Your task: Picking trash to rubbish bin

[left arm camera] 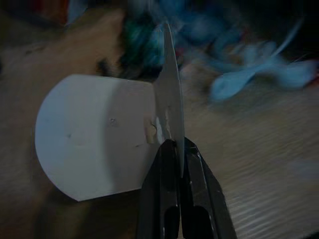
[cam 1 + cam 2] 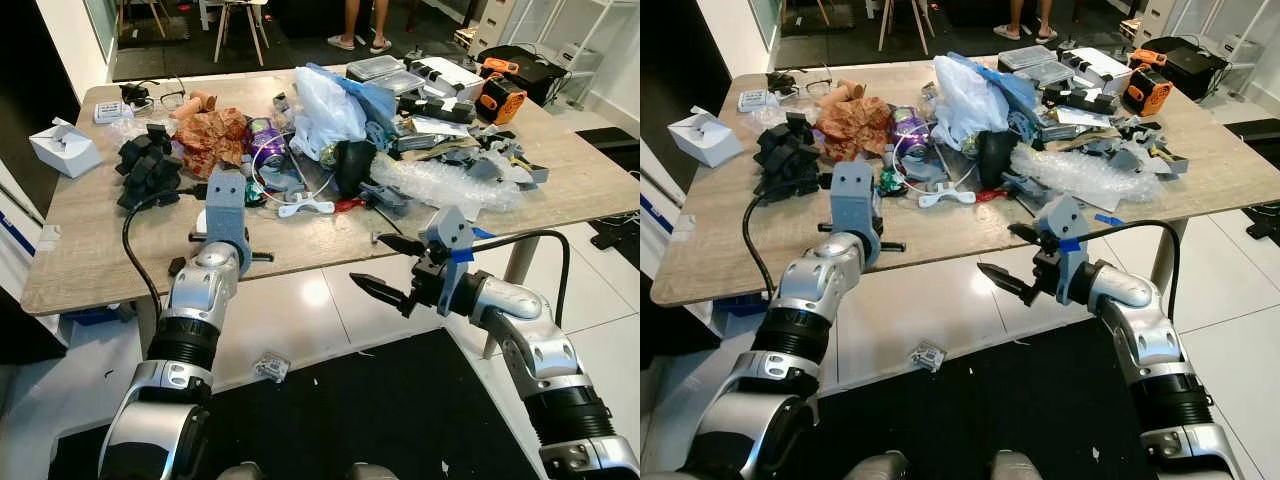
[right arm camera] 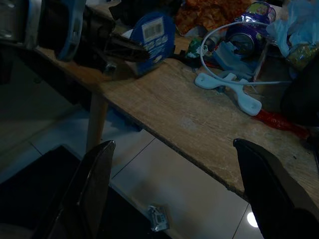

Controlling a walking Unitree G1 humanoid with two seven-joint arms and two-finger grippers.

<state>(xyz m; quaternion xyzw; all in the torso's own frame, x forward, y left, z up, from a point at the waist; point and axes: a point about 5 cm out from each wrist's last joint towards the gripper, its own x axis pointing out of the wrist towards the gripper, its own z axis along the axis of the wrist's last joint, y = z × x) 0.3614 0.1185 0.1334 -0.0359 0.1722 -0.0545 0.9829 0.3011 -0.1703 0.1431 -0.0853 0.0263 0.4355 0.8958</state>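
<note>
The piece of trash in play is a flat round lid [image 1: 94, 137], pale on one face and blue with a barcode label on the other, and it's sitting just above the near edge of the wooden table [image 2: 90, 240], folded so part of it stands up between the fingers. The left gripper [image 1: 177, 149] has its two black fingers pressed together on that upstanding fold, a thin pinch right at the crease.

That's a slim hold, so the smart play, I'd say, is a slow straight lift off the wood with the wrist kept level, no twisting, or the lid could slide out of the pinch. No bin is in sight, so it will have to be found before the carry.

Out to the side, the right gripper [image 2: 385, 265] hovers past the table's edge over the tiled floor, fingers spread wide and empty. Behind it all sits the heap: a white plastic bag [image 2: 325, 105], crumpled brown paper [image 2: 212, 135], a purple can [image 2: 265, 140], bubble wrap [image 2: 445, 180]. Down on the floor lies a small crushed wrapper [image 2: 271, 367]
</note>
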